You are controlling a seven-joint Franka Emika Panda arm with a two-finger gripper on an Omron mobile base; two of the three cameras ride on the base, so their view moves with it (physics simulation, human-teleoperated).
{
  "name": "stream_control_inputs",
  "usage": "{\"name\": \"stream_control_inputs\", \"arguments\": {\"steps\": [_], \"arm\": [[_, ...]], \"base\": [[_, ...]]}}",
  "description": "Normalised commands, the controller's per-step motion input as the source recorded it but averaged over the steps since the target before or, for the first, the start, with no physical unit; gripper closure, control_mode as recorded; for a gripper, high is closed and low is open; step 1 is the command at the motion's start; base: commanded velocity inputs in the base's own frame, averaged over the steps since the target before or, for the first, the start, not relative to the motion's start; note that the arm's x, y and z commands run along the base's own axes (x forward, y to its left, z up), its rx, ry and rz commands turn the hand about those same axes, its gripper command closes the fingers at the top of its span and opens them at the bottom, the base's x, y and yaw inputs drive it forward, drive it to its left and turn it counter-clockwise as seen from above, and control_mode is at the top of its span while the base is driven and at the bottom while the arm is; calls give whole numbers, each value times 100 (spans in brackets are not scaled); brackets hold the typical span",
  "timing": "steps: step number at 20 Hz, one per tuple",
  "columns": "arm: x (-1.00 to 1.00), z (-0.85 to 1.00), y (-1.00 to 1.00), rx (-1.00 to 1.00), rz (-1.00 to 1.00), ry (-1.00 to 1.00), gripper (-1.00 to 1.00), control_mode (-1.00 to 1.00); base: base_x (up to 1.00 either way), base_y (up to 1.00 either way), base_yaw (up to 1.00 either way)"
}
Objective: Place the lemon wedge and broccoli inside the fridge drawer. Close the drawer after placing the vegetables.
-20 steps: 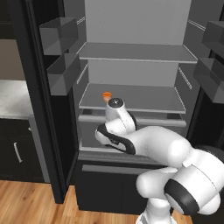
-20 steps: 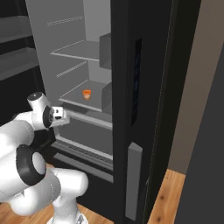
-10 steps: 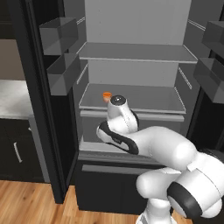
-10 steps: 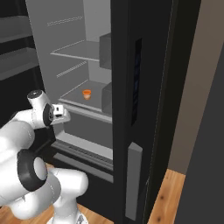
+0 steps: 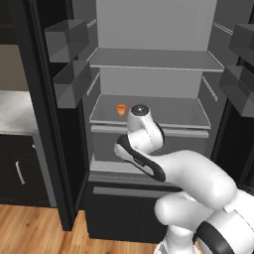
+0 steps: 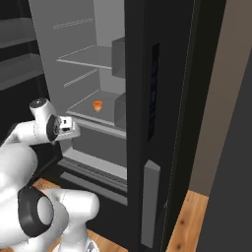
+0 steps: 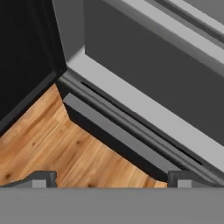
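Observation:
The fridge drawer [image 5: 106,147] is the wide grey box under the lower shelf; its plain front [image 6: 97,143] looks pushed in. In the hand view this front [image 7: 148,65] fills the upper right, above a light grey ledge. My gripper [image 7: 113,178] is open, its two fingertips [image 7: 43,178] far apart with nothing between them. The hand [image 6: 69,126] hovers in front of the drawer's left part, a little away from it. In the left base view my own wrist [image 5: 141,130] hides the fingers. The lemon wedge and the broccoli are out of view.
A small orange cup [image 5: 121,109] stands on the lower shelf [image 5: 163,118] just above the drawer. Translucent door bins [image 5: 70,85] hang on the open left door. The dark freezer front with its grey handle [image 7: 118,133] lies below, then wooden floor [image 7: 48,140].
The wrist has drifted slightly up and to the right in front of the drawer. The drawer has been pushed in; the cup has not moved.

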Motion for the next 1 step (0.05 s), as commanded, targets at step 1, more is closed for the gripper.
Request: {"name": "stream_control_inputs", "arguments": {"steps": [1], "arm": [[-63,0,-17,0,-5,0,-100,-100]], "base": [[0,0,0]]}}
